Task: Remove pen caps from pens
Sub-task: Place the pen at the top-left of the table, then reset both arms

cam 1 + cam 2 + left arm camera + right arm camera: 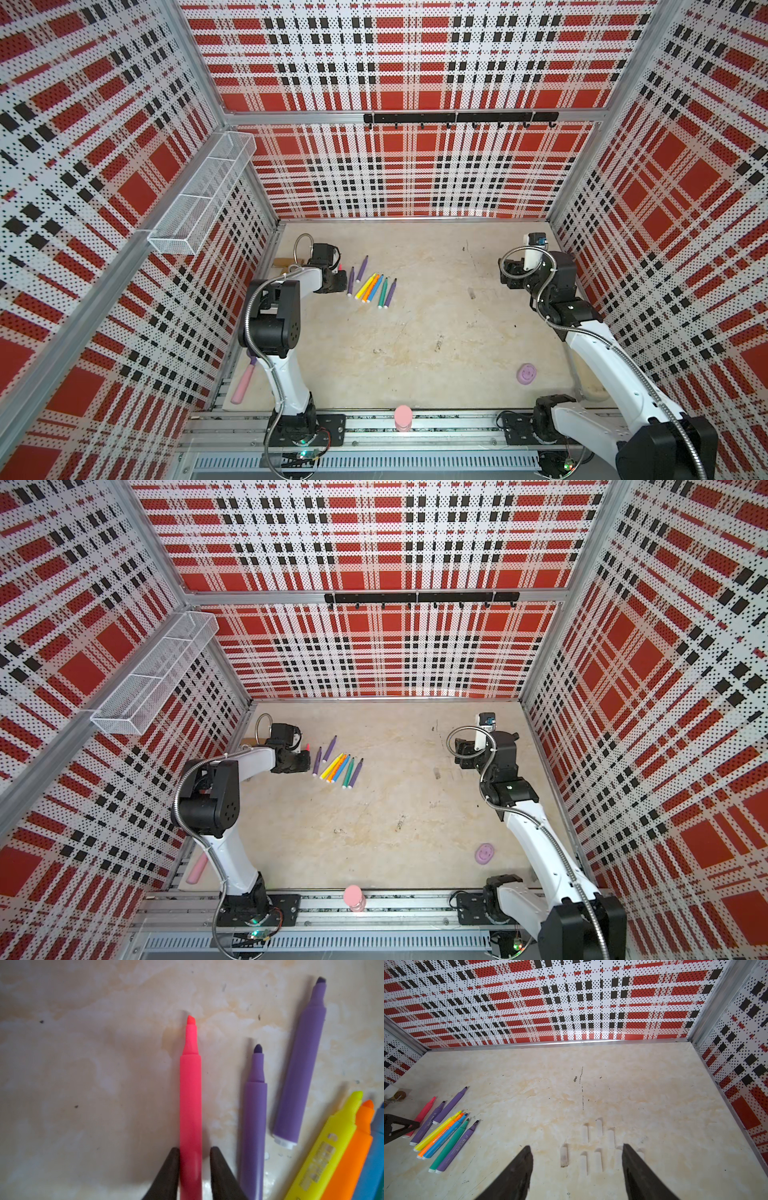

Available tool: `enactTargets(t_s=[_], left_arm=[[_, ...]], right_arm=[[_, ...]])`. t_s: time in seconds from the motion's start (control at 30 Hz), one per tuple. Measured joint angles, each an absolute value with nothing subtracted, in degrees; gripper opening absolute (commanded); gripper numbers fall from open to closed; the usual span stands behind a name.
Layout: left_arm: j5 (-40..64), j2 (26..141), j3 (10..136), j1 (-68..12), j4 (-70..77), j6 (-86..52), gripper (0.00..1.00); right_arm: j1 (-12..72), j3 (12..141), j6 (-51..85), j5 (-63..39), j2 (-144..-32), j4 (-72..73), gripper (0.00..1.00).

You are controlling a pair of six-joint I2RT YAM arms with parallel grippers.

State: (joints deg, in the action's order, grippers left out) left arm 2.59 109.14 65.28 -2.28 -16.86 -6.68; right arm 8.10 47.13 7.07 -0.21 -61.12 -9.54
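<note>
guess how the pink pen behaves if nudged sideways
The pink pen has a round, smooth barrel lying flat, so it would probably roll. It looks like rigid plastic, likely stiff and light. Its bare tip may smear.

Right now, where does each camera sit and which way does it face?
Top views: high over the front edge, looking down on the beige marbled tabletop; left arm, right arm visible.
Left wrist: low over the tabletop, along the left gripper, jaws flanking the uncapped pink-red felt pen.
Right wrist: raised, tilted toward the back wall; open right gripper above pale tubular pen caps.
Shared: both wrist views show that pink pen.
</note>
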Motion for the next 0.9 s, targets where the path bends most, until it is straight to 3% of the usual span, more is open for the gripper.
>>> enactTargets(t_s=[0.1, 0.2, 0.33, 0.37, 0.53, 0.67, 0.77, 0.8, 0.9], left_arm=[[2.57, 109.12, 65.14, -2.28, -16.51, -6.31, 0.36], [2.55, 108.75, 64.62, -2.28, -15.77, -6.07, 0.46], [2.07, 106.13, 62.24, -2.28, -15.86, -6.17, 0.83], [1.67, 104.79, 61.52, -2.28, -16.05, -6.15, 0.99], [-1.56, 95.13, 60.03, -2.26, -16.19, -6.76, 0.99], [-4.40, 83.00, 55.55, -2.15, -9.87, -7.20, 1.00], [-8.54, 71.72, 44.49, -1.58, 2.22, -6.81, 0.99], [-10.96, 68.05, 39.51, -1.34, 6.87, -6.44, 0.99], [-18.17, 60.73, 25.32, -0.40, 18.33, -4.45, 0.99]], right_arm=[[8.10, 47.13, 7.07, 0.40, -61.36, -9.54, 0.72], [8.10, 47.13, 7.07, 0.58, -62.00, -9.56, 0.72], [8.10, 47.13, 7.09, 0.51, -62.61, -9.58, 0.73], [8.10, 47.13, 7.09, 0.49, -62.67, -9.61, 0.75], [8.12, 47.11, 7.09, 0.58, -62.67, -9.23, 0.87], [8.14, 46.33, 6.81, 1.54, -62.67, -7.18, 0.89], [8.23, 41.63, 6.72, 4.03, -62.43, -0.93, 0.92], [8.23, 39.27, 6.96, 5.08, -62.04, 1.34, 0.99], [8.23, 31.07, 7.25, 7.51, -59.22, 7.53, 1.00]])
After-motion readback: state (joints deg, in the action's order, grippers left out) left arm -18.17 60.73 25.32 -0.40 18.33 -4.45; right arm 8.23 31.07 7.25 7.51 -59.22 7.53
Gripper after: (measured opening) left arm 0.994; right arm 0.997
